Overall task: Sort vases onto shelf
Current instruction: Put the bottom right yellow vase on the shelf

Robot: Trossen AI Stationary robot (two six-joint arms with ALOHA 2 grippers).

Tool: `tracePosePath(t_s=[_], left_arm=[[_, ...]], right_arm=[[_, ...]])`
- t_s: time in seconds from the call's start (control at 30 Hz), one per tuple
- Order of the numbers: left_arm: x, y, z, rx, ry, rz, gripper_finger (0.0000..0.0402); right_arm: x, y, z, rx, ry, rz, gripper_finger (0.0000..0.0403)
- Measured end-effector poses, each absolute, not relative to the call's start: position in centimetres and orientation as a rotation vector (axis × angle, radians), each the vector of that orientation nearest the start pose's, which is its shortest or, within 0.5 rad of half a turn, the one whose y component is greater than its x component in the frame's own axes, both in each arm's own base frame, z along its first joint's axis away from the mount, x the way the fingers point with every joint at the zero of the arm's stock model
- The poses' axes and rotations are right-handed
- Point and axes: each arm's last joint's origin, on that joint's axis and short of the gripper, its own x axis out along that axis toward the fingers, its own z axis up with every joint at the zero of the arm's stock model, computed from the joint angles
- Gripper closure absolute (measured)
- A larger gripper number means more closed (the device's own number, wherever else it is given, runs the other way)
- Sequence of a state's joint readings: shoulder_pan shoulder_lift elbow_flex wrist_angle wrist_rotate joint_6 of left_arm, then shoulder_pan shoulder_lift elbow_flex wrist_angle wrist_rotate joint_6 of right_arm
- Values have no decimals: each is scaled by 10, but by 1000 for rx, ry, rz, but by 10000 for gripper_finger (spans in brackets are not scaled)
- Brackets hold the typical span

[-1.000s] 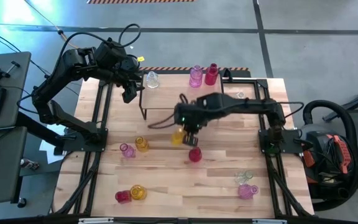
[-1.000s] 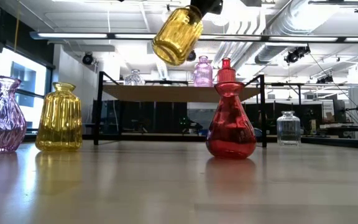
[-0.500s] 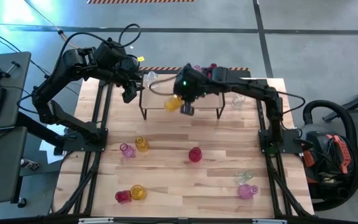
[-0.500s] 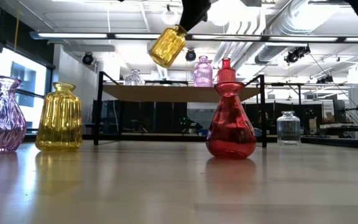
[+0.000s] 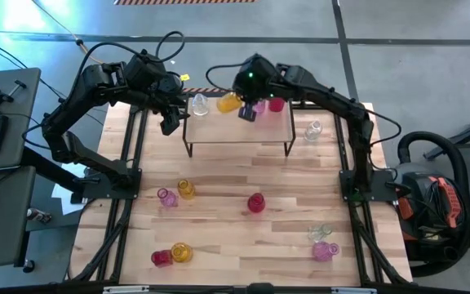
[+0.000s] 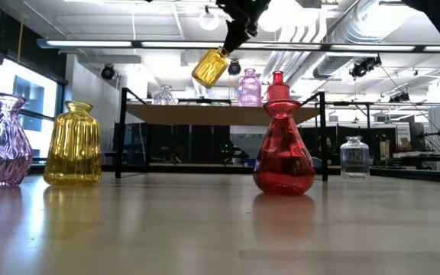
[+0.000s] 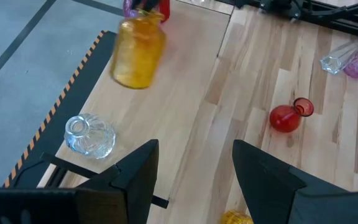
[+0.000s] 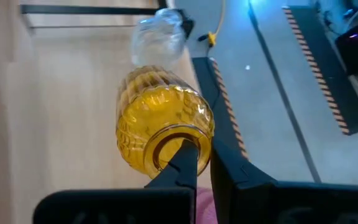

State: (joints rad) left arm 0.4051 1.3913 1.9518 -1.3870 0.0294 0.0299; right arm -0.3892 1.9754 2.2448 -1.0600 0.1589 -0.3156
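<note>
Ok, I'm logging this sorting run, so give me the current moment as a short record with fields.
carried item: amber vase, tilted, in the air above the shelf
right end effector: shut on the amber vase's rim, one finger inside the neck
left end effector: open, beside the shelf's left end, holding nothing
already on shelf: clear vase, pink vase, red vase
standing on table: red vase, among others

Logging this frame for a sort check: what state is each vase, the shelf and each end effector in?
Carried amber vase: airborne, tilted, above shelf.
Right end effector: shut on its rim.
Left end effector: open, empty, by shelf.
Shelf: holds clear vase, upright.
Red vase: upright on table.
</note>
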Motion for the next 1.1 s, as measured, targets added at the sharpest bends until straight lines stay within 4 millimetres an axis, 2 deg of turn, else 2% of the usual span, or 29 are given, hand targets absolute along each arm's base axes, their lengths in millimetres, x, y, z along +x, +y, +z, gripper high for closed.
tracePosePath(t_s=[0.1,0.23,0.43,0.6,1.1], left_arm=[[197,84,473,-151,817,342,204],[197,84,473,-151,816,342,204],[197,84,473,-151,816,342,204],[197,84,473,-151,816,342,204],[197,84,473,-151,816,342,204]], right_arm=[[381,-170,393,-187,894,-400,403],[384,-173,382,-164,941,-378,403],[389,-159,382,-178,943,-342,403],[391,-148,373,-172,1022,-324,403],[396,-146,367,-207,1043,-324,403]])
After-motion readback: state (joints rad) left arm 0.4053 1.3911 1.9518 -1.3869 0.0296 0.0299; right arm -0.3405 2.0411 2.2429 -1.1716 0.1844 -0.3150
